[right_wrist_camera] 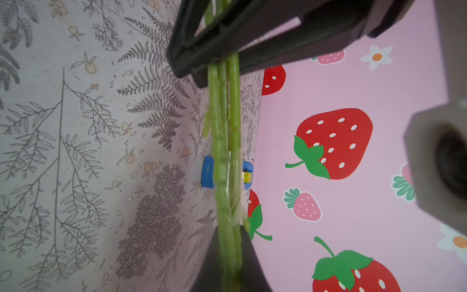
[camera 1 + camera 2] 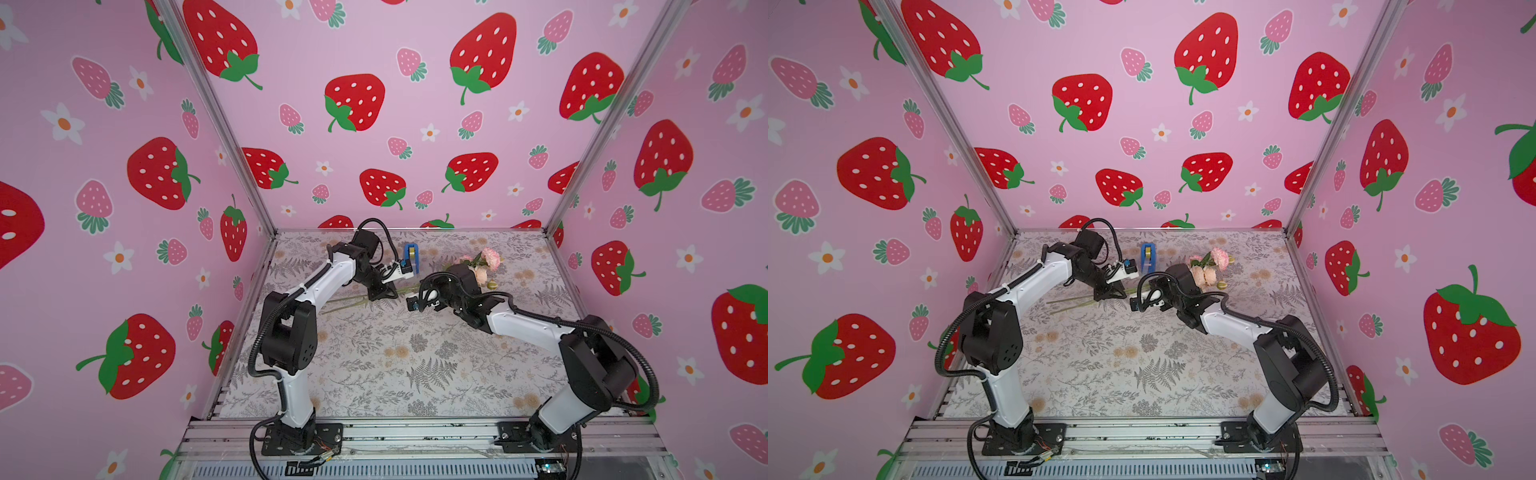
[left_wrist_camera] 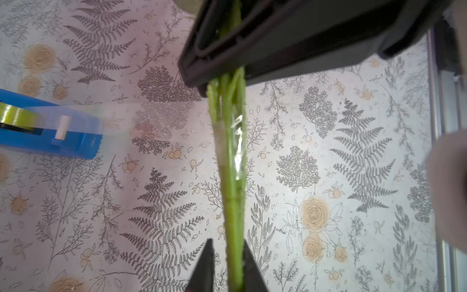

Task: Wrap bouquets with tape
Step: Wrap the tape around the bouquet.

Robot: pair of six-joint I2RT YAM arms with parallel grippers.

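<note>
The bouquet lies across the back of the table in both top views, with pink and cream blooms (image 2: 484,259) at the right and green stems (image 2: 349,305) running left. My left gripper (image 3: 228,257) is shut on the stems (image 3: 232,182). My right gripper (image 1: 230,252) is shut on the same stems (image 1: 225,141), a little nearer the blooms. Clear tape (image 3: 237,141) is wound round the stems between the two grippers. The tape sits in its blue dispenser (image 3: 50,134), and a blurred clear strip (image 3: 116,121) stretches from it toward the stems. That dispenser (image 2: 411,257) stands behind the grippers.
The table (image 2: 395,374) has a printed floral and fern pattern. Pink strawberry-print walls (image 2: 374,104) close in the left, back and right sides. Metal rails (image 2: 415,432) carrying both arm bases run along the front edge.
</note>
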